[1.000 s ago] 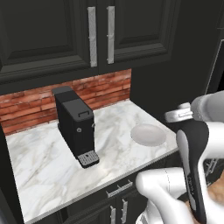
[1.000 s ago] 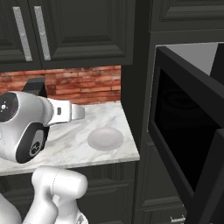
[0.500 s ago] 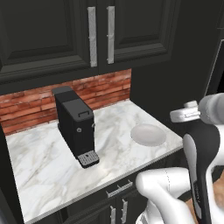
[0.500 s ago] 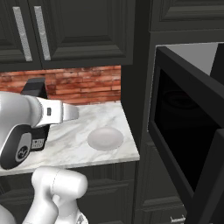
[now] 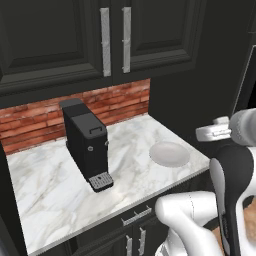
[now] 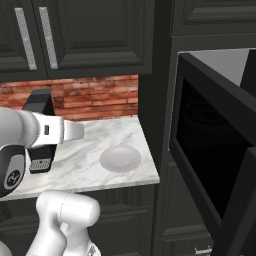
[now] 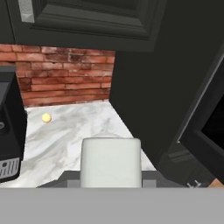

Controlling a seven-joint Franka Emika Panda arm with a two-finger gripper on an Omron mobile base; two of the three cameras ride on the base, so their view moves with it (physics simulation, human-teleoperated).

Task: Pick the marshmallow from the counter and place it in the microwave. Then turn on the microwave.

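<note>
Now, marshmallow: the small whitish-grey cube marshmallow (image 7: 111, 162) sits close up at the bottom of the hand view, between the gripper's finger tips, above the counter.
Gripper: the two-finger gripper (image 7: 111, 175) is closed on the marshmallow, its jaws pressed to the cube's two sides; the tips themselves are mostly hidden behind the cube.
Arm: the white arm with dark joints (image 6: 30, 137) reaches across the left of the right base view, over the counter's near part; in the left base view its end (image 5: 215, 132) juts out past the counter's right edge.
Counter: the white marble counter with grey veins (image 5: 55, 185) lies over dark cabinets with silver handles, with a red brick backsplash (image 5: 120, 100) along its far edge.
Plate: the round grey plate (image 5: 169, 153) lies flat near the counter's right end, bare on top.
Coffee machine: the small black coffee machine (image 5: 86, 142) stands upright left of the plate, well apart from it, towards the backsplash.
Ball: the small yellow ball (image 7: 46, 117) rests on the marble near the backsplash, just right of the coffee machine.
Microwave: the large black built-in microwave (image 6: 210, 150) stands to the right of the counter, its dark glass door (image 6: 240, 210) swung open towards the near side, the dim interior showing.
Upper cabinets: dark wall cabinets with long silver bar handles (image 5: 114, 40) hang above the counter.
</note>
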